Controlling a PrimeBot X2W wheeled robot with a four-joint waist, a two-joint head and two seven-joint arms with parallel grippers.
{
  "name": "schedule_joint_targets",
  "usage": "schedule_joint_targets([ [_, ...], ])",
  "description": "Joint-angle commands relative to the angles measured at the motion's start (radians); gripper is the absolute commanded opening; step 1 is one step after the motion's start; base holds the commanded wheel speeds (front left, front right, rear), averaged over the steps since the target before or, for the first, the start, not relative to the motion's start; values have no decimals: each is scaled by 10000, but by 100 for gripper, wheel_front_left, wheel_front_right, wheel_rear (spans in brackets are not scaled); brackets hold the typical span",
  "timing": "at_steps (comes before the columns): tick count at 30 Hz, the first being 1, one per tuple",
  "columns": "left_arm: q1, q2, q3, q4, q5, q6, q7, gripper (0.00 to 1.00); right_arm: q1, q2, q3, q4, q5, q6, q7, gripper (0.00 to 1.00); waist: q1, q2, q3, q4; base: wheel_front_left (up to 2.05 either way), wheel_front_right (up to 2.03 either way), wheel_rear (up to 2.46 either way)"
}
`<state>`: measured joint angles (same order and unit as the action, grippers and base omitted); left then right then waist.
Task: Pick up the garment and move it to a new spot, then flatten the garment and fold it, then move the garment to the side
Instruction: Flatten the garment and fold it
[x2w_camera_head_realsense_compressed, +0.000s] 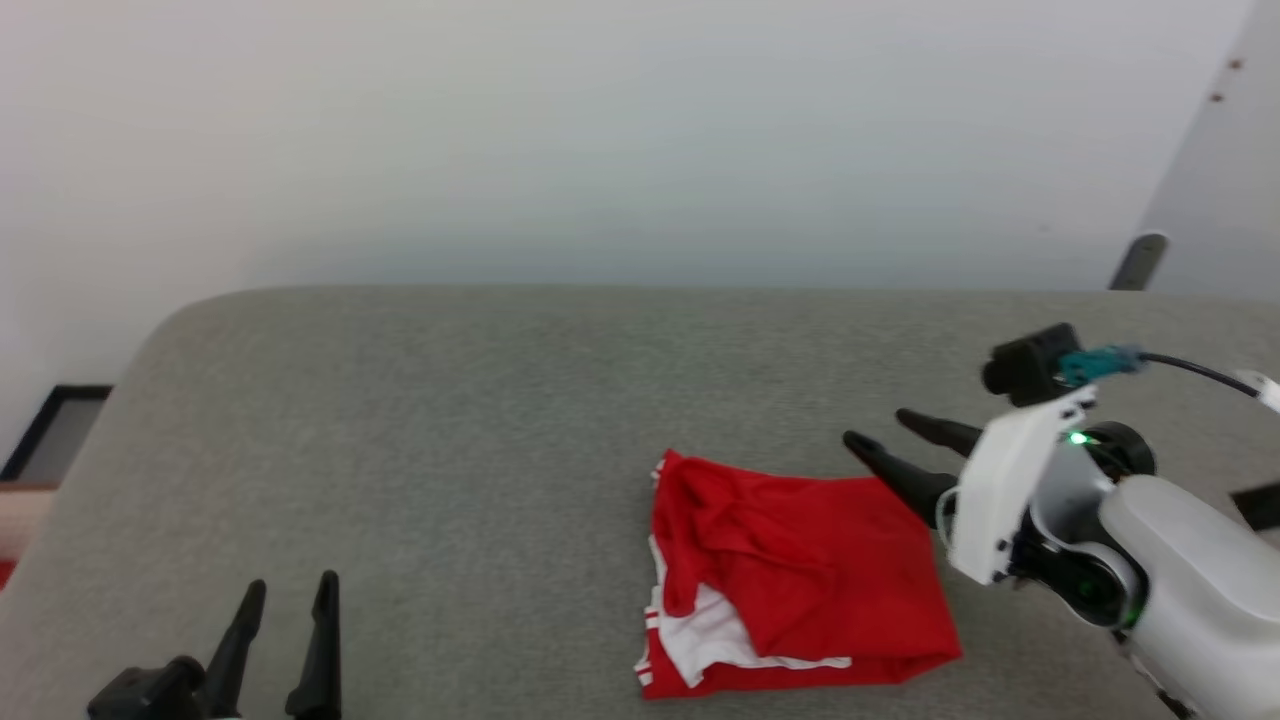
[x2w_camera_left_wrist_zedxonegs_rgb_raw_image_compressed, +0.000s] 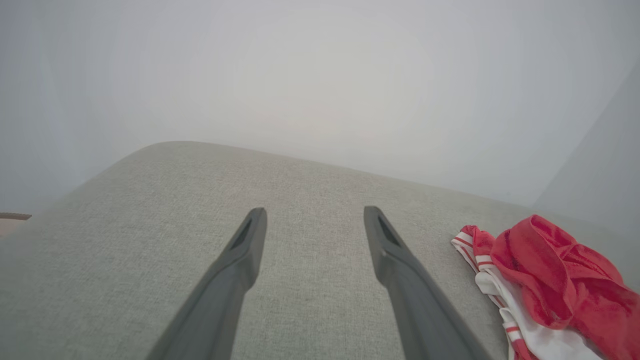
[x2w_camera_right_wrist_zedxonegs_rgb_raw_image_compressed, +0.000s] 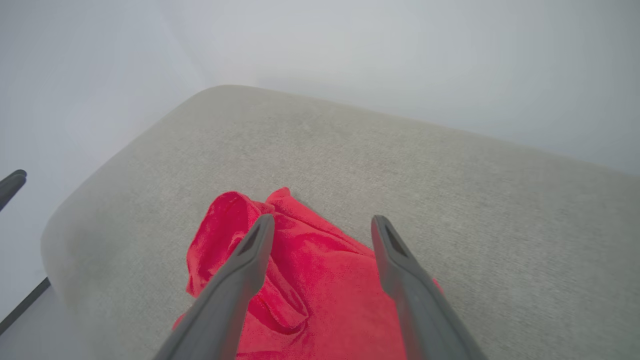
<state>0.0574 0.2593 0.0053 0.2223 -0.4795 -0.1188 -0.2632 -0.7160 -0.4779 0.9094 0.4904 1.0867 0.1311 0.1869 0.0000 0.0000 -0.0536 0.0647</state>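
The garment (x2w_camera_head_realsense_compressed: 800, 570), soft red cloth with white striped trim, lies folded into a rumpled square on the grey woven surface (x2w_camera_head_realsense_compressed: 450, 420), right of centre. The right gripper (x2w_camera_head_realsense_compressed: 877, 427) hovers at its far right corner, jaws wide and empty. The left gripper (x2w_camera_head_realsense_compressed: 293, 582), well apart, gapes empty too

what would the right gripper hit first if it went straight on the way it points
Probably the grey padded surface just past the garment: the open right gripper hangs over the red cloth's edge, pointing beyond it. Depth is unclear; it might brush the raised fold first.
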Motion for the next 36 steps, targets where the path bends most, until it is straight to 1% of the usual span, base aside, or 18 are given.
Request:
schedule_joint_targets([
  [1, 112, 29, 69, -68, 107, 51, -1, 100, 279, -214, -98, -156, -210, -9, -440, 100, 0, 0, -75, -500, 0, 0, 0],
  [5, 147, 17, 138, -121, 248, 53, -3, 100, 691, -702, -274, -482, -527, -9, -1493, 100, 0, 0, -72, -825, 0, 0, 0],
  [6, 147, 17, 138, -121, 248, 53, -3, 100, 691, -702, -274, -482, -527, -9, -1493, 100, 0, 0, -72, -825, 0, 0, 0],
  [11, 246, -15, 281, -118, 334, 48, -4, 100, 1267, -1134, -631, -570, -908, -9, -2842, 100, 0, 0, -110, -1084, 0, 0, 0],
  [14, 225, -40, 351, -96, 398, 20, -4, 100, 1651, -1347, -833, -449, -1302, -9, -3662, 100, 0, 0, -142, -1120, 0, 0, 0],
  [18, 256, -100, 434, -20, 521, -12, -3, 100, 2200, -1494, -1275, -224, -1888, -10, -4325, 100, 0, 0, -203, -1090, 0, 0, 0],
  [22, 272, -130, 533, 75, 622, -46, -3, 100, 2885, -1391, -2050, -153, -2476, -10, -4507, 100, 0, 0, -257, -1000, 0, 0, 0],
  [28, 286, -223, 943, 17, 645, -85, -5, 100, 4206, -958, -4091, -884, -3880, -10, -4517, 100, 0, 0, -338, -866, 0, 0, 0],
  [36, 444, -219, 1209, -2, 720, -110, -5, 100, 5698, -367, -5786, -1712, -5122, -10, -4523, 100, 0, 0, -463, -724, 0, 0, 0],
])
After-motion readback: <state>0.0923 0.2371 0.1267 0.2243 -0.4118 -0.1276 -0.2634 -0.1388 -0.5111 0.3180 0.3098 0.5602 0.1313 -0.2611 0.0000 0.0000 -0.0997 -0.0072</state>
